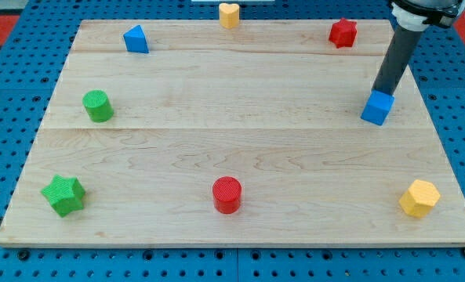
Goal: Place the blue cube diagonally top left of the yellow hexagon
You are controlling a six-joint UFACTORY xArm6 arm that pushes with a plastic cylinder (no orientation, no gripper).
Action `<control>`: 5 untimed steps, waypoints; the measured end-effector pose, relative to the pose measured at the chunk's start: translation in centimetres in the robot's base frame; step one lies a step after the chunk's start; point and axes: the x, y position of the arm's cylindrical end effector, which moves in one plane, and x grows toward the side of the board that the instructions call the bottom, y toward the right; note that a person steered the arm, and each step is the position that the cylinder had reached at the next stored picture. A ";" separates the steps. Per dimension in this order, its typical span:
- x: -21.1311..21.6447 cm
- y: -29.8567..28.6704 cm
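Observation:
The blue cube (377,108) sits on the wooden board at the view's right, about mid-height. The yellow hexagon (419,197) lies near the board's bottom right corner, below and a little right of the cube. My dark rod comes down from the view's top right, and my tip (380,92) stands right at the cube's top edge, touching it or nearly so.
A red star (343,33) lies at the top right, a yellow heart (229,15) at the top edge, a blue triangular block (136,39) at top left. A green cylinder (98,106) and green star (63,195) are at left, a red cylinder (227,194) at bottom centre.

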 end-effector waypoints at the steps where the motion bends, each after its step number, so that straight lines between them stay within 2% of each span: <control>1: 4.1 -0.5; 2: 8.8 -3.1; 3: 6.6 -2.4; 4: 5.9 -4.5; 5: 8.7 -2.7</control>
